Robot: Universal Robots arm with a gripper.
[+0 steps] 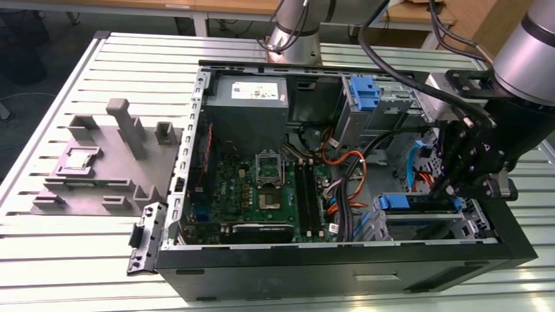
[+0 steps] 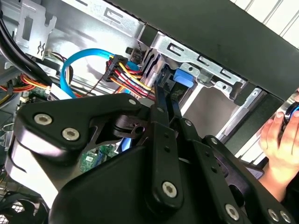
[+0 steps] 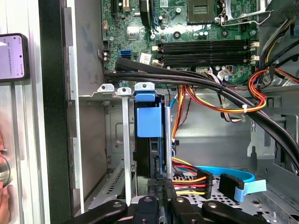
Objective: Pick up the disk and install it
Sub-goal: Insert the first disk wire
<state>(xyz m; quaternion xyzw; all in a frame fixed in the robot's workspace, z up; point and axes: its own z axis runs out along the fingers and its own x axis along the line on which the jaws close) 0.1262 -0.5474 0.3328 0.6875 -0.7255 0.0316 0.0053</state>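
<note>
The disk (image 3: 148, 140) stands on edge in the drive cage (image 3: 106, 88) at the case's front corner, its blue rail tab (image 3: 149, 120) facing the motherboard. In the exterior view the disk (image 1: 422, 203) sits in that cage at the exterior view's right, under my gripper (image 1: 448, 188). My gripper (image 2: 169, 93) reaches down to the disk's end. Its two fingers (image 2: 162, 107) lie close together with almost no gap, and their tips rest against the blue rail (image 2: 181, 78). The disk's body is mostly hidden by the cage and the fingers.
The open computer case (image 1: 347, 260) lies on a slatted table. Red, yellow and black cables (image 3: 224, 105) and a blue cable (image 3: 233, 179) run beside the cage. A person's hand (image 2: 280, 140) is just outside the case wall, and a phone (image 3: 13, 56) lies there.
</note>
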